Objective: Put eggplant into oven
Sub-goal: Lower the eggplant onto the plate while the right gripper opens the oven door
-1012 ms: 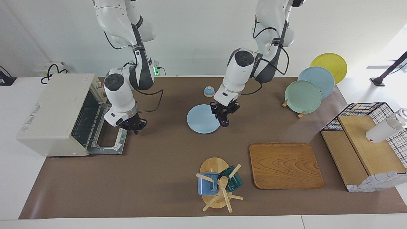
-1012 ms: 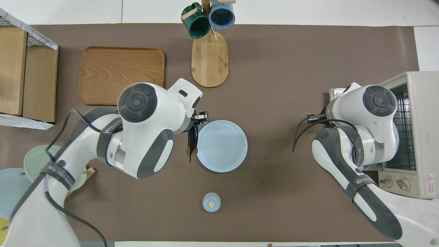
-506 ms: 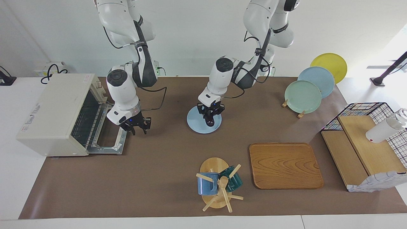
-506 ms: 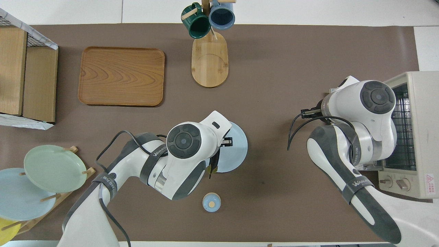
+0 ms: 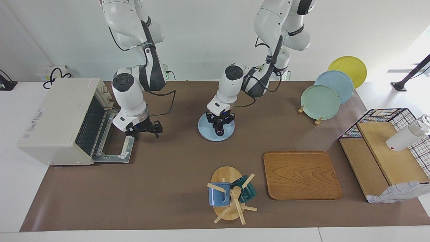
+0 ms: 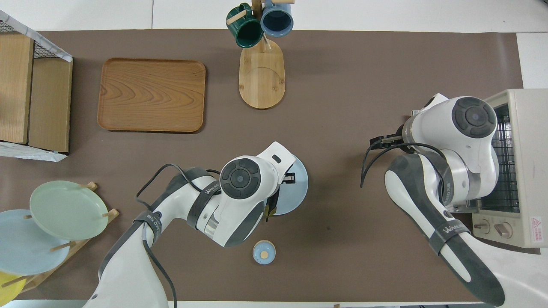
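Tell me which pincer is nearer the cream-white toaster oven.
Right. The right pincer hangs just in front of the cream-white toaster oven, beside its dropped door; the left pincer is over the light blue plate.

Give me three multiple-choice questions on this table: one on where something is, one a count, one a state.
1. Where is the eggplant?
A) on the wooden tray
B) in the left gripper, over the blue plate
C) in the wire basket
2. How many mugs hang on the mug stand?
A) two
B) three
C) four
3. The oven door is:
A) shut
B) removed
C) folded down open

Key: B, the gripper holds it above the plate; A, one blue, one green; C, the rack shows.
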Controlling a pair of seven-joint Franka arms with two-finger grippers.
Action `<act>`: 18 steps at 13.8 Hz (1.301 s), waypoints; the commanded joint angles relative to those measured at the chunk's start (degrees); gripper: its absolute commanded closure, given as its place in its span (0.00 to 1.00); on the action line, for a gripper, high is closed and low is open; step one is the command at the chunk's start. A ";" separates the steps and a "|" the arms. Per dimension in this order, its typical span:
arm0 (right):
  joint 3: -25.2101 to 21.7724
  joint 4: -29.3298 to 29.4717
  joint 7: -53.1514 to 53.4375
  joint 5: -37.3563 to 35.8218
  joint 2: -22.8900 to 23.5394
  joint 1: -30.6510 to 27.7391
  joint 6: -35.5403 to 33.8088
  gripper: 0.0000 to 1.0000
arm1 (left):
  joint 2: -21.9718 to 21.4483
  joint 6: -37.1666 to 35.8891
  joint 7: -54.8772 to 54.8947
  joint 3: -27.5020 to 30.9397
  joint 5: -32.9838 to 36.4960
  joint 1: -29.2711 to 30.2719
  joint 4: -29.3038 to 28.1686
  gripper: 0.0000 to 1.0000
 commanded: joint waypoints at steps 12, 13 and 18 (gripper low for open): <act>1.47 12.51 1.27 2.75 1.89 3.10 -14.65 0.00 | -6.25 -24.79 10.58 1.60 -0.46 14.32 13.05 0.00; 1.73 13.74 2.41 2.84 1.89 4.76 -15.27 0.00 | -6.87 -26.29 13.56 1.60 -0.37 16.70 13.41 0.00; 1.82 24.70 15.41 1.87 7.32 18.72 -16.50 0.00 | -13.63 -32.54 26.06 1.86 1.29 28.92 13.76 0.00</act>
